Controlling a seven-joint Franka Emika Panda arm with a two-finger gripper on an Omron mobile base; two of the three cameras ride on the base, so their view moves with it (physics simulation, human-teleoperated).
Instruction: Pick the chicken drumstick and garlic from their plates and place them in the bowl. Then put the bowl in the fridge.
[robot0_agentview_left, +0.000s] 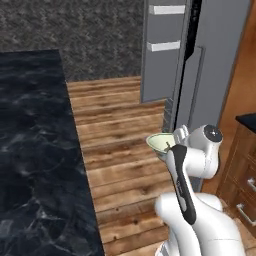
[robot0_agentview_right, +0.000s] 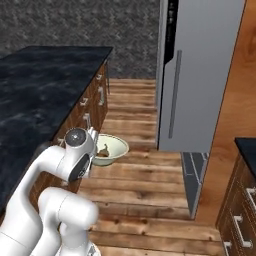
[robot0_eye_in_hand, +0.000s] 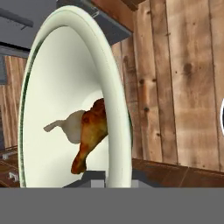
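Observation:
The cream-white bowl (robot0_eye_in_hand: 65, 87) hangs above the wooden floor, and my gripper (robot0_eye_in_hand: 116, 178) is shut on its rim. Inside it lie the reddish-brown chicken drumstick (robot0_eye_in_hand: 91, 133) and the pale garlic (robot0_eye_in_hand: 70, 126), touching each other. In the base views the bowl (robot0_agentview_left: 159, 142) (robot0_agentview_right: 112, 147) sits just ahead of my hand, a short way in front of the tall grey fridge (robot0_agentview_left: 212, 65) (robot0_agentview_right: 200, 75). The drumstick (robot0_agentview_right: 103, 151) shows as a small brown lump in the bowl. One fridge door (robot0_agentview_left: 162, 55) stands open with white bins on it. The plates are out of view.
A dark marble counter (robot0_agentview_left: 35, 150) (robot0_agentview_right: 40, 85) runs along the left, with wooden drawers below it. Wooden cabinets with handles (robot0_agentview_left: 245, 185) (robot0_agentview_right: 239, 210) stand at the right. Plank floor (robot0_agentview_left: 125, 125) lies between counter and fridge.

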